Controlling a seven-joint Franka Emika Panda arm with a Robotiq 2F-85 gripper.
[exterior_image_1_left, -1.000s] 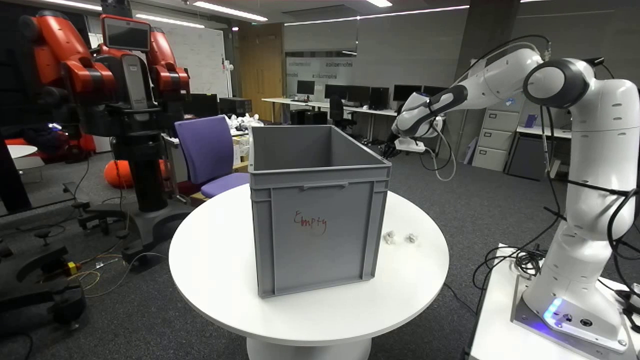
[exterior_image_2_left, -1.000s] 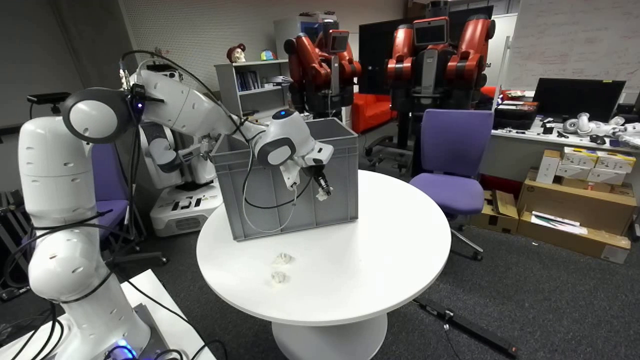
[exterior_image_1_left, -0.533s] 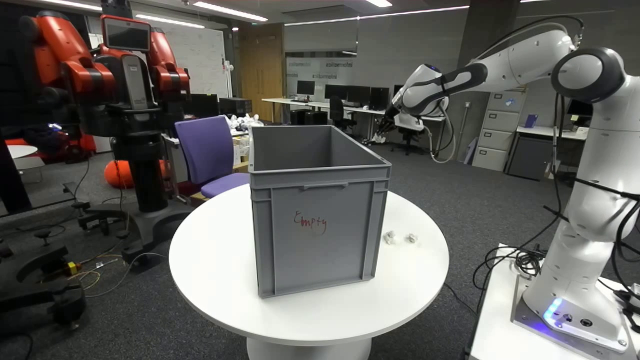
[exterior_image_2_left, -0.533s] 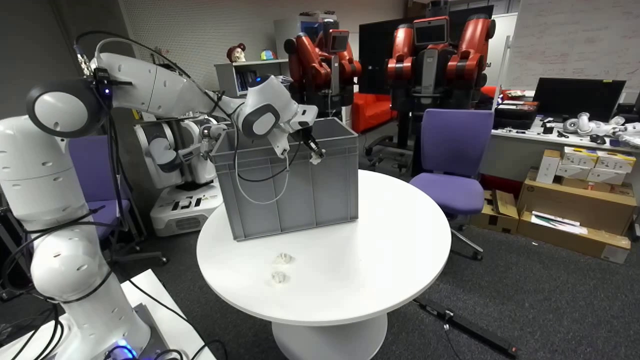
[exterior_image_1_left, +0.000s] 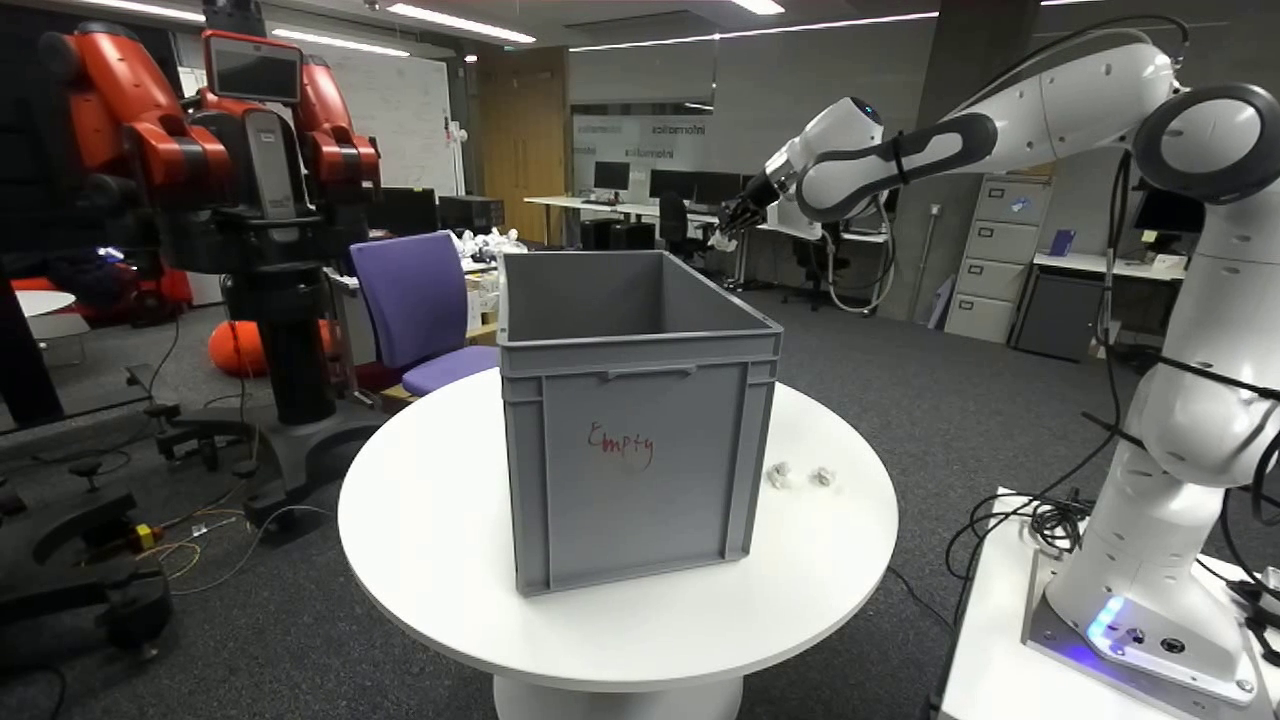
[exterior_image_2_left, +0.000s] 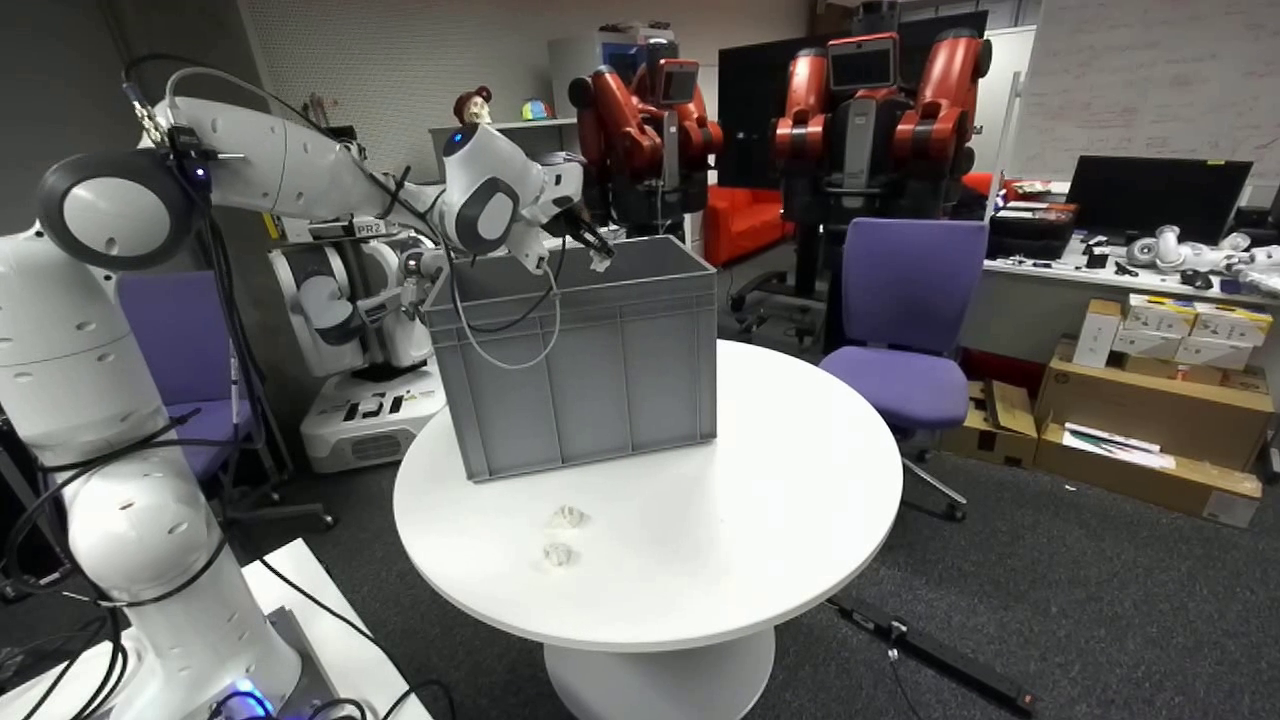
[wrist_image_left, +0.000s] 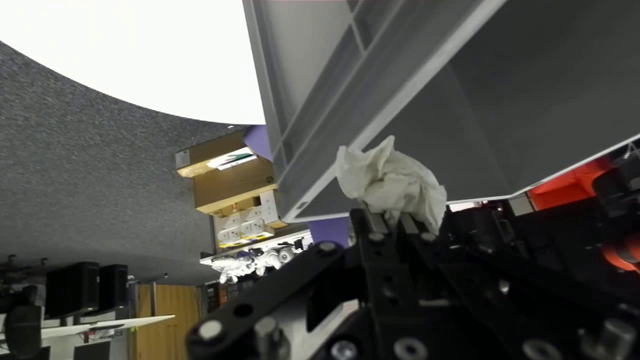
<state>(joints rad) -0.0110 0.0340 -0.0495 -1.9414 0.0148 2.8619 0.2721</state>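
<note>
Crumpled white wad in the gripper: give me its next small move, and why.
Probably nudge the gripper a little inward over the grey box, without letting go. The gripper is shut on the crumpled white wad, which in the wrist view partly overlaps the box's rim, while the open interior lies beyond; releasing here might catch the edge or miss.

In an exterior view, the box at frame centre gave passage through its open top. Its walls barred the middle of the table; two white wads lay right of centre.
</note>
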